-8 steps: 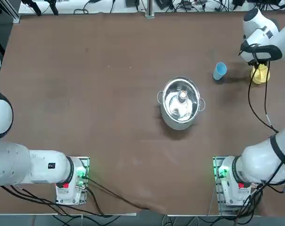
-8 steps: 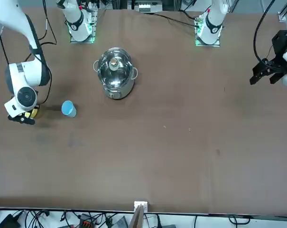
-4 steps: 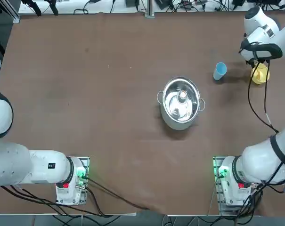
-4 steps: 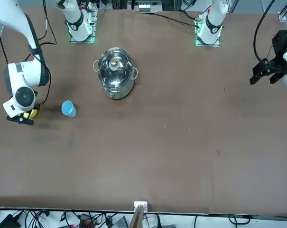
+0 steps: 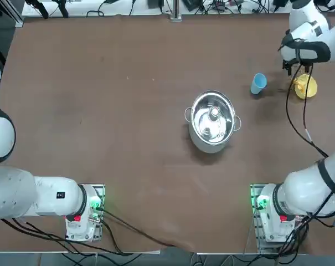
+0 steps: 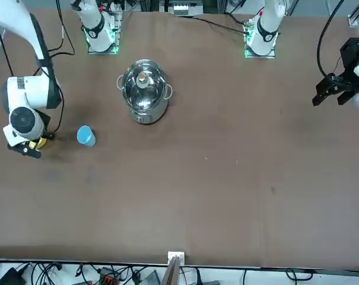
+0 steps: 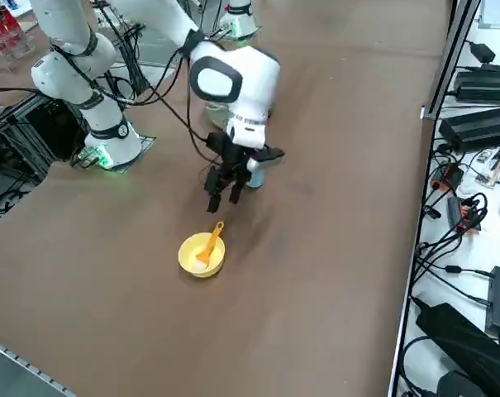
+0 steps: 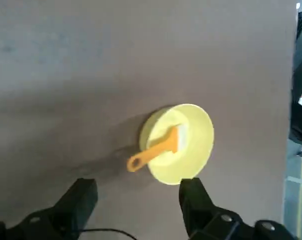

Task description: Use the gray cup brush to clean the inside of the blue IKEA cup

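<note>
moved since the earlier top view: right arm [image 5: 304,52], shifted a little, so more of bowl shows. desk [image 5: 128,138] carries everything; lidded steel pot [image 5: 212,123] unmoved. right claw [image 8: 138,186] wide, nothing gripped, above desk near bowl. yellow bowl [image 8: 199,150] upright, seen on the arm-base side of claw in top view. blue cup [image 5: 258,82] upright, unmoved, well apart from pot. brush [image 8: 163,145] rests tilted in bowl, handle over rim, long axis mostly sideways, handle end pointing to robot's left, toward claw; right arm nearer. orange handle, holed end, pale head. likely next: claw lined up across handle.
</note>
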Motion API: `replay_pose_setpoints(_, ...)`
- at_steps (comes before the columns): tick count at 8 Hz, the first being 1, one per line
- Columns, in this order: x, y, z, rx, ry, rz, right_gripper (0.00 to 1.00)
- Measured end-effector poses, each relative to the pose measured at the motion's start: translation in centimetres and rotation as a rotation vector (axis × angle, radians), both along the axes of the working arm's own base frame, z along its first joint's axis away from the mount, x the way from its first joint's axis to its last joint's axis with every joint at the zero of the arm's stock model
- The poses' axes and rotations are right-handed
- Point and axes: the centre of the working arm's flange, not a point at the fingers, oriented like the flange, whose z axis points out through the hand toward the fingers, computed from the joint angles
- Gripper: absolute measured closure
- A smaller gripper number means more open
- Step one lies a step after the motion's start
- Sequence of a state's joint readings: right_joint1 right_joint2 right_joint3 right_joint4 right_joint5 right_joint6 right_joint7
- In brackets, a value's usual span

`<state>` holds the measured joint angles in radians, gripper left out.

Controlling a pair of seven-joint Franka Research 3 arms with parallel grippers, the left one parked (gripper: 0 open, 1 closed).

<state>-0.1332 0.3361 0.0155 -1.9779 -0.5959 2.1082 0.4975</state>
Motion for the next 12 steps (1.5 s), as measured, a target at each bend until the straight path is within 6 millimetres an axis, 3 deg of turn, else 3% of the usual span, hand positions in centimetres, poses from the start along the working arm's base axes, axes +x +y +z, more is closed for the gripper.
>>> replay_pose_setpoints(2, 1.8, 2.4, 5.0, 0.079, -0.026, -0.016, 0.0)
replay_pose_setpoints(6, 4.9, 6.2, 19.4, 0.292, -0.065, 0.003, 0.0)
replay_pose_setpoints(9, 4.2, 6.6, 27.6, 0.412, -0.098, 0.097, 0.0)
replay_pose_setpoints(12, 2.2, 7.4, 32.3, 0.503, -0.116, 0.101, 0.0)
